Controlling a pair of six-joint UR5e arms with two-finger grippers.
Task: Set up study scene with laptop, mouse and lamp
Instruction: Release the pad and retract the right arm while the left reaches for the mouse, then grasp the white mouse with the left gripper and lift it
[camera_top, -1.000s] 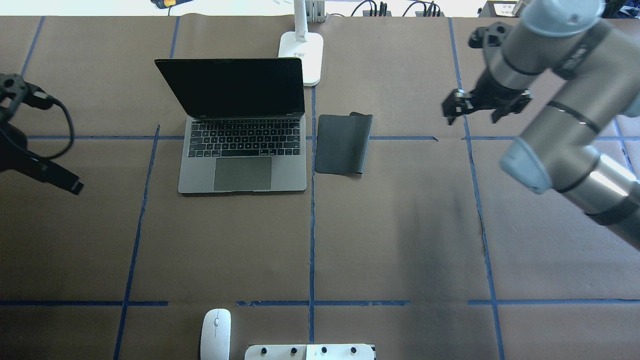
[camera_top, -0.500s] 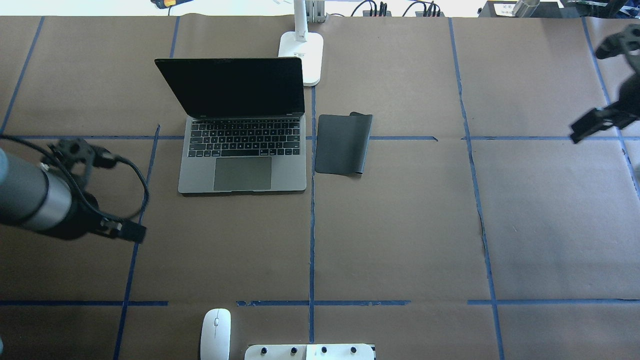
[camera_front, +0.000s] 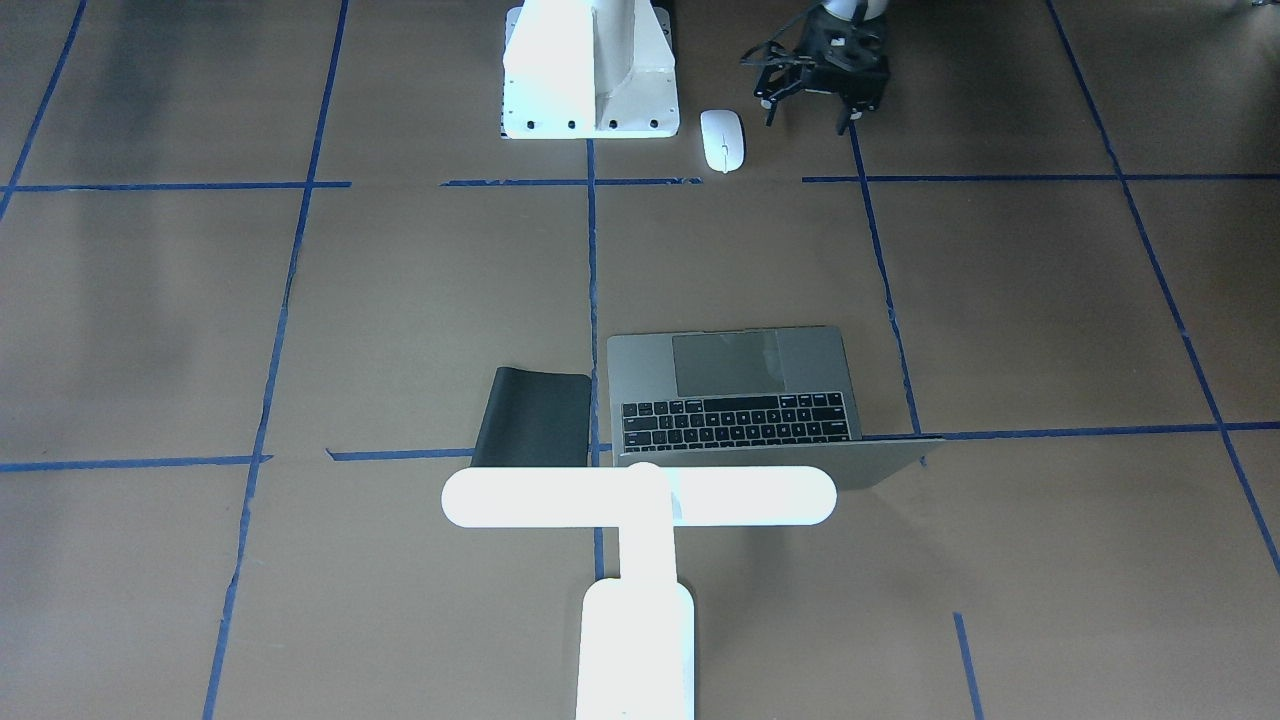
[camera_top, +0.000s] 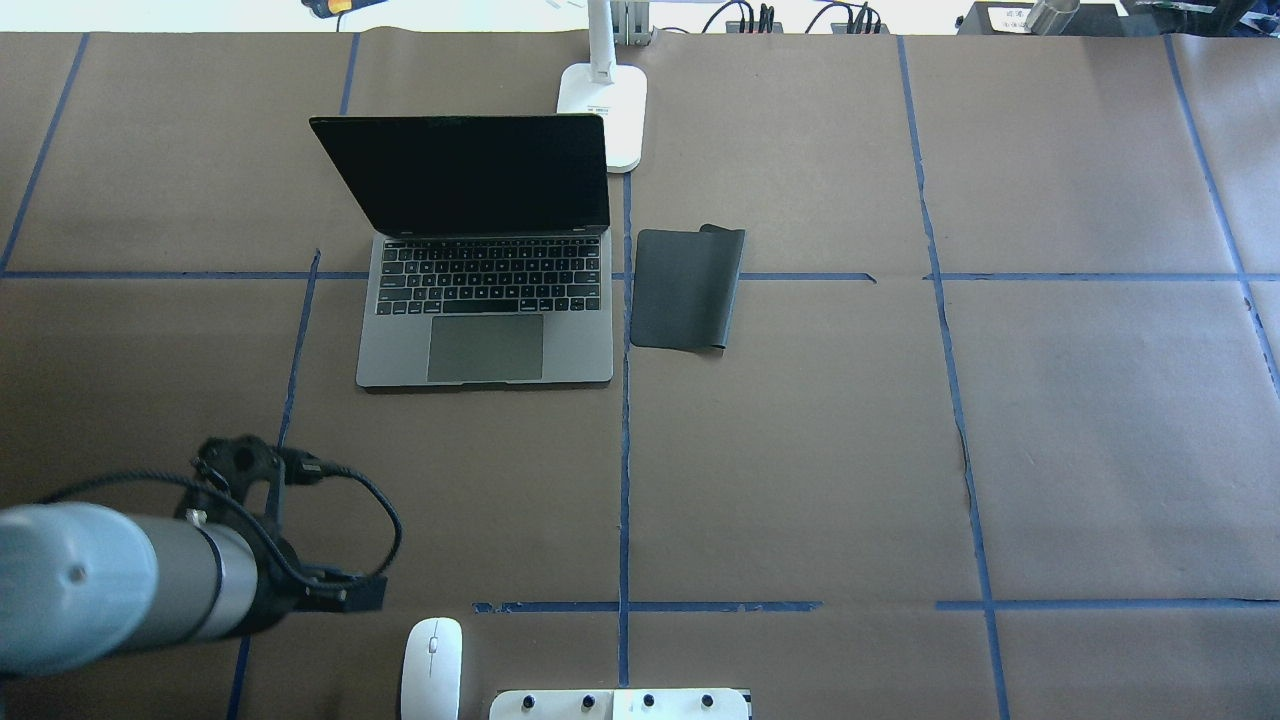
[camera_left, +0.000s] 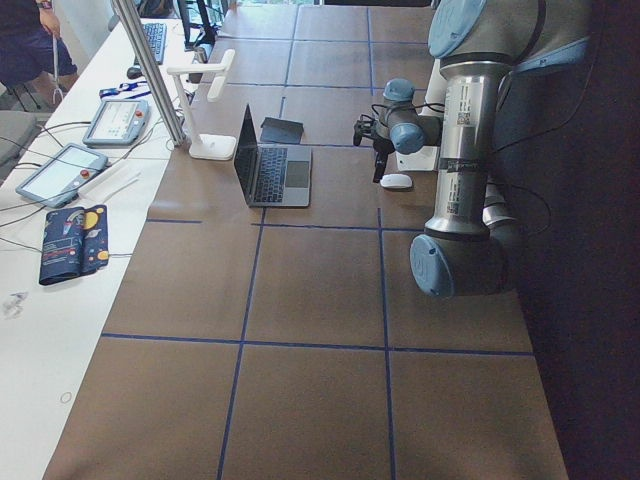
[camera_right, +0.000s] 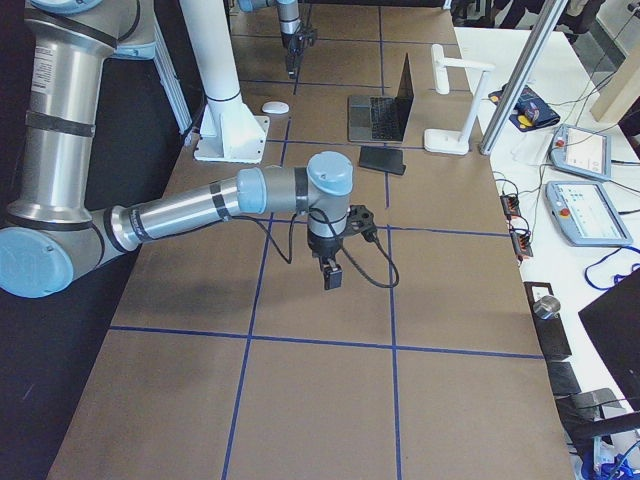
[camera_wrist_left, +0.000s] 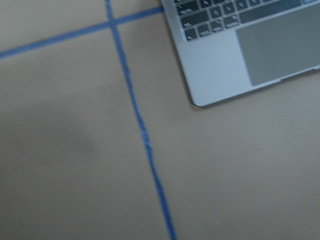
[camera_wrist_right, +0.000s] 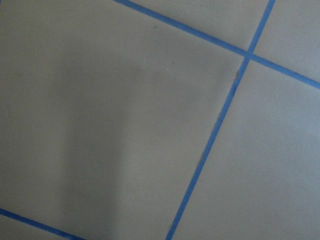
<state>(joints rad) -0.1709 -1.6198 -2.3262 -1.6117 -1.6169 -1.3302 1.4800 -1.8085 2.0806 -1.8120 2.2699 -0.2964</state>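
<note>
The grey laptop stands open at the far middle of the table, screen dark; its corner shows in the left wrist view. The white lamp stands behind it, its base at the laptop's far right corner. The white mouse lies at the near edge beside the pedestal. My left gripper hangs open and empty just left of the mouse, apart from it; it also shows in the overhead view. My right gripper shows only in the right side view, over bare table; it is open and empty.
A flat black mat lies right of the laptop, one corner curled. The white pedestal with bolt holes stands at the near edge, right of the mouse. Blue tape lines cross the brown table cover. Operator devices lie on the white bench.
My left arm has swung toward the near edge and rightward, ending next to the mouse. My right arm has pulled back to the right, out of the overhead view. The objects have not moved.
</note>
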